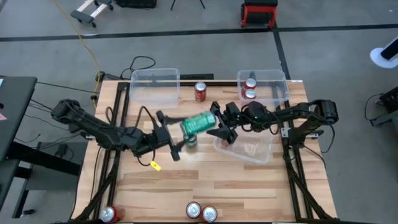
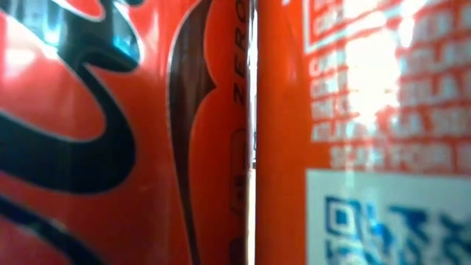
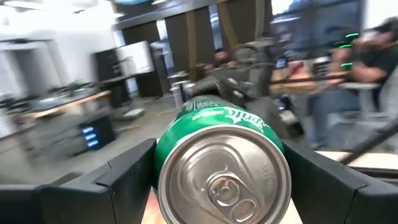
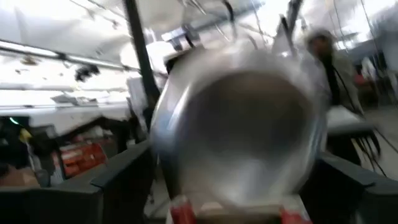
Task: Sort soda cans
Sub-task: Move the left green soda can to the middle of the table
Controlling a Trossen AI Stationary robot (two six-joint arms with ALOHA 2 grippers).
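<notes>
Holding the green aluminium soda can (image 1: 199, 123) horizontal, axis three-to-nine o'clock, my left gripper (image 1: 177, 138) clamps its nine o'clock end, while my right gripper (image 1: 219, 122) stands wide around the other.

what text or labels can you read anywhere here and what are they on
"ZERO" reads vertically on the left red can in the low view.
"Sprite" shows on the green can, seen upside down in the left wrist view.
Small print and the square code on the right red can are too blurred to read.

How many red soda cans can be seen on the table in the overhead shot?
6: two in the far right bin, one between the far bins, three at the near edge. Others may be hidden under the grippers.
</notes>
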